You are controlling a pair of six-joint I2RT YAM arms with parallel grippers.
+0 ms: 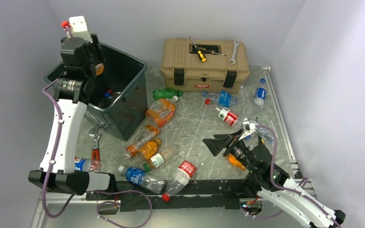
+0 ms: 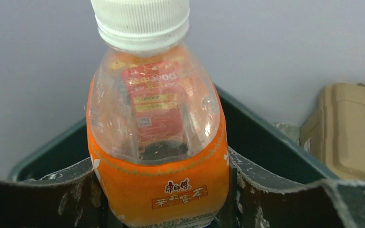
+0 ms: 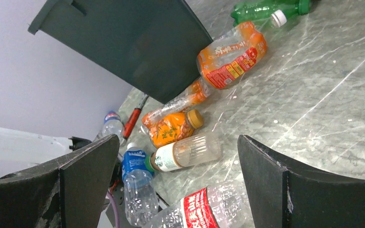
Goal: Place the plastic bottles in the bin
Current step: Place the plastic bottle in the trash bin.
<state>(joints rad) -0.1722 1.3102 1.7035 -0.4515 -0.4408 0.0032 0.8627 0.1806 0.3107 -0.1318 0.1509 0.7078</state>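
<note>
Overhead, left pincer (image 2: 164,199) clamps 1 orange bottle (image 2: 157,142) above the bin (image 2: 266,128) rim; right pincer (image 3: 178,190) spread wide above the desk (image 3: 323,109).

Top view, clock face laid on the table (image 1: 192,130). The bin (image 1: 116,111) stands at 10 o'clock. The toolbox (image 1: 204,78) sits at 12 o'clock against the back wall, with a screwdriver (image 1: 200,53) and a spanner (image 1: 233,52) on its lid. The left gripper (image 2: 164,185) hangs above the bin, with the held bottle (image 2: 157,142) between its fingers. The middle bottles (image 1: 160,111) lie from the bin's foot to the centre, the front bottles (image 1: 180,173) at 6 o'clock, and the back bottles (image 1: 228,116) at 1 to 2 o'clock, before the toolbox. A wrench (image 1: 95,149) lies at 8 o'clock. The right gripper (image 1: 227,141) is at 4 o'clock.
</note>
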